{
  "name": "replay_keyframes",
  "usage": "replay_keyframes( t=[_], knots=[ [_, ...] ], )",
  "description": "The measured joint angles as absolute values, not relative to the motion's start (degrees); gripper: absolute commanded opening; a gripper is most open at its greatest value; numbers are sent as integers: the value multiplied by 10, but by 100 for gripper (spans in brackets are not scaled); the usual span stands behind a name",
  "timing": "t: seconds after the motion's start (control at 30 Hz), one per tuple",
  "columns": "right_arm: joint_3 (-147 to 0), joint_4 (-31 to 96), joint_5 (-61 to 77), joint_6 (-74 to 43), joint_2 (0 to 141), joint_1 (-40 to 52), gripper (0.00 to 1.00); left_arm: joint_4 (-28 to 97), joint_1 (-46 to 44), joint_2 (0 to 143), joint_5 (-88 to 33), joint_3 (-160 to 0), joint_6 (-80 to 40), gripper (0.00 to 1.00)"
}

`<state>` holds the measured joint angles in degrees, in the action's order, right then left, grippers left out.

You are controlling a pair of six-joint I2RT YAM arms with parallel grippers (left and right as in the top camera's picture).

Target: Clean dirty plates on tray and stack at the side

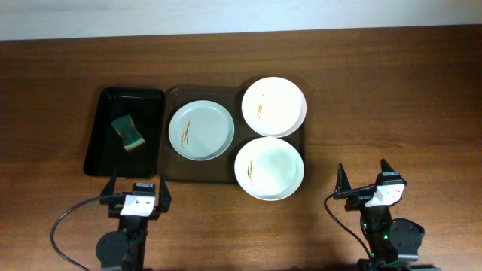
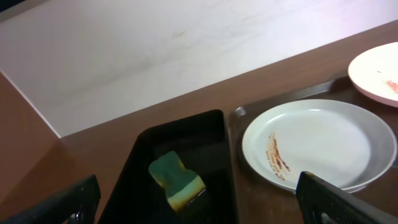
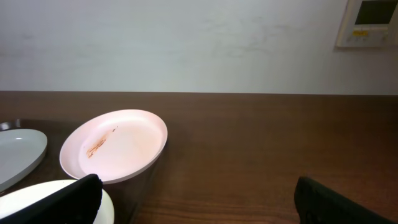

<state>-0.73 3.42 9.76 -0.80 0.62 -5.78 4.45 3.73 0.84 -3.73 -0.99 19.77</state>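
tray (image 1: pixel 203 172): dark brown rectangle with rounded corners, on the wood-grain table (image 1: pixel 376 90).
dirty plates (image 1: pixel 201 130): three round, shallow, glossy plates on the tray, with thin brown-orange smears. One is pale blue-green; two whiter ones overhang the rim.
black tray (image 1: pixel 143 105): narrow and glossy, just beside the tray, holding a wavy-edged green sponge (image 1: pixel 129 132).
left gripper (image 1: pixel 138 183): fingers spread, empty.
right gripper (image 1: pixel 362 169): fingers spread, empty.

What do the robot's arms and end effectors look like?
Both arms are black, each with a white block behind pointed black fingers: left end effector, right end effector. Thin black cables loop beside each base.
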Motion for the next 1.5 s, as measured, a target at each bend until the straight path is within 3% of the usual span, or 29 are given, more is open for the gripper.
replay_keyframes(
  t=[0.33,0.57,0.8,1.07,1.2,1.33,1.5],
  knots=[
    [-16,49,105,-8,6,-58,98,45,37,41,-103,-27,171,99],
    [-133,133,115,-13,43,-58,98,89,37,139,-133,-171,143,99],
    [-366,271,141,-13,281,-58,98,226,37,332,-161,-398,136,99],
    [-665,486,205,-13,573,-57,98,486,38,658,-209,-714,136,99],
    [-695,468,307,-16,648,-57,98,567,38,776,-249,-761,136,99],
    [-696,414,358,-57,706,-36,99,571,38,832,-241,-761,136,99],
    [-707,347,269,-165,783,115,93,568,43,863,-170,-778,75,99]
  ],
)
